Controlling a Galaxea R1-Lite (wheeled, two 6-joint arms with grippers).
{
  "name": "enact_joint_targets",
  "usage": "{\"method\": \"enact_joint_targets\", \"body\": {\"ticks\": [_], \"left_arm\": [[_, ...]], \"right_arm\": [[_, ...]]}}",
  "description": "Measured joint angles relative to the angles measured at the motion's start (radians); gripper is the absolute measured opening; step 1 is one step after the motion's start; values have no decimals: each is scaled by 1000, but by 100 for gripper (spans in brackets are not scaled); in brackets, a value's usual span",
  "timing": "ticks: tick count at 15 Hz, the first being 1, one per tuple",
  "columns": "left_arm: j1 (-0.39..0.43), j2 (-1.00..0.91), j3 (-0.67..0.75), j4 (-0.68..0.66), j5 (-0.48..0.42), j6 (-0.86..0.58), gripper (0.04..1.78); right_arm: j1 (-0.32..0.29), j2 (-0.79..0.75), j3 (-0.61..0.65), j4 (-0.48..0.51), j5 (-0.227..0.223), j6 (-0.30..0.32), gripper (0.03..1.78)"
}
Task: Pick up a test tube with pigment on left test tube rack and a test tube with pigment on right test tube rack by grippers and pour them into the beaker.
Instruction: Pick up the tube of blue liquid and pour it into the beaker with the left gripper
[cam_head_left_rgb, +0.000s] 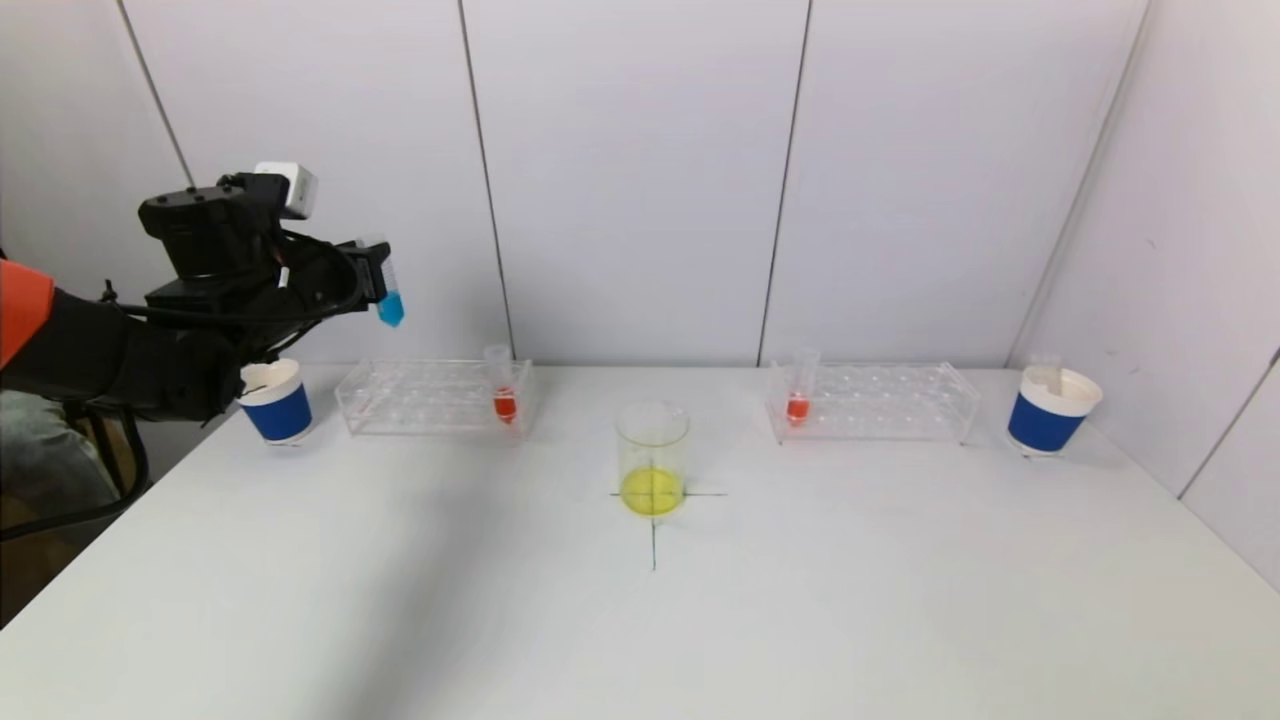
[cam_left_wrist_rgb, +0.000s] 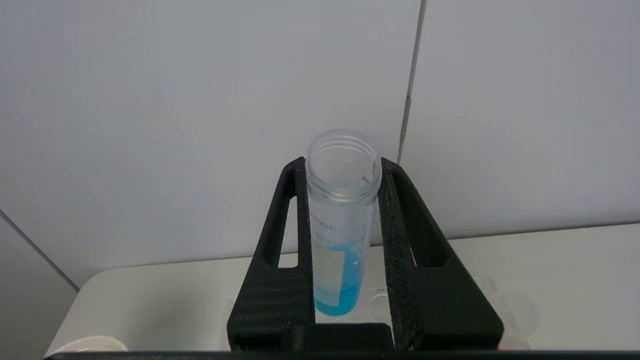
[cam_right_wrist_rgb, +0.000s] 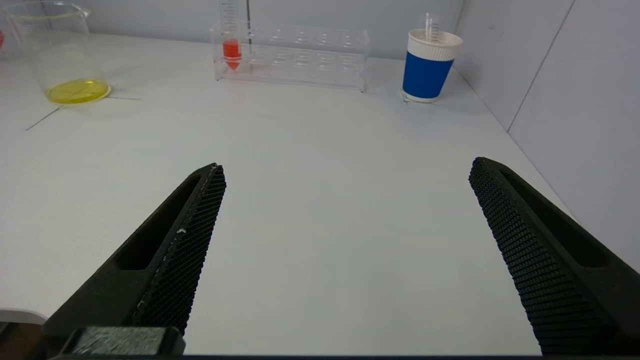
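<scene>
**Blue tube held high, left of the beaker**

The right hand (cam_right_wrist_rgb: 345, 250) hangs low over the desk (cam_head_left_rgb: 800, 600), fingers spread wide, nearer the robot than the beaker (cam_head_left_rgb: 652, 458). Up and left of the beaker, above the left rack (cam_head_left_rgb: 435, 397), the left hand (cam_head_left_rgb: 375, 275) pinches an upright blue-pigment tube (cam_head_left_rgb: 388, 290). The right rack (cam_head_left_rgb: 870, 400) stands right of the beaker.

- tube (cam_head_left_rgb: 388, 290) up in the air: blue liquid
- both rack tubes (cam_head_left_rgb: 504, 392) (cam_head_left_rgb: 798, 396): orange-red
- beaker (cam_head_left_rgb: 652, 458): yellow at the bottom
- cups (cam_head_left_rgb: 277, 402) (cam_head_left_rgb: 1052, 409): blue, white rims
- gripper fingers (cam_right_wrist_rgb: 172, 260): black, mesh texture
</scene>
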Motion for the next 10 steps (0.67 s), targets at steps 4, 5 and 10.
{"method": "enact_joint_targets", "body": {"ticks": [4,5,10], "left_arm": [[-66,-53,-107,122,-2,57,42],[-88,-65,-131,152,-3,66,42],[-206,-88,-251,256,-2,71,42]], "right_arm": [[0,0,0,0,0,0,177],[0,0,0,0,0,0,177],[0,0,0,0,0,0,177]]}}
